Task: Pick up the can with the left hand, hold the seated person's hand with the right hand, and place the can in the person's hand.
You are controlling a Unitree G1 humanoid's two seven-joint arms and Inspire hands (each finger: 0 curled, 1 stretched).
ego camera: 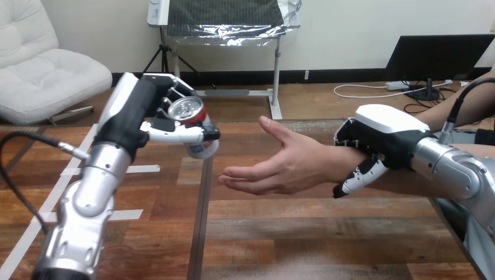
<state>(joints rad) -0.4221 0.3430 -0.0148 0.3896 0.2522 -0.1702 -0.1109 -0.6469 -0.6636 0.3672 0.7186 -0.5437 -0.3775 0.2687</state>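
**Table** (327, 233): wooden, lying below both my arms. Neither hand is resting on it.

**Left arm** (87, 204): I am holding it raised at the view's left, forearm pointing up and away.

**Right arm** (455, 169): I am holding it low at the view's right, lying along the person's forearm.

**Person's hand** (286, 166): it is lying open, palm sideways, between my two hands, with its fingers pointing towards my left hand and its thumb lifted.

**Right hand** (382, 131): I am laying it over the wrist (341, 160), with my thumb (361, 175) curling down the near side. I am judging this to be a light clasp.

**Left hand** (134, 111): I am gripping the can (190, 116) with my fingers wrapped round its body.

**Can**: it is hanging in the air, tipped so that its top is facing the camera. It is near the open palm but apart from it, on the palm's left.

**Step in hand (judgement)**: I am partway through the handover, with the grasp and the clasp done and the placing not yet done. To do it well I should:
- be keeping the wrist steady with my right hand
- be carrying the can rightward over the fingertips and clear of the lifted thumb
- be setting the can upright as it travels
- be bringing its side against the middle of the palm
- be loosening my left fingers only once the person's hand is bearing the weight; letting go sooner would risk a fall.
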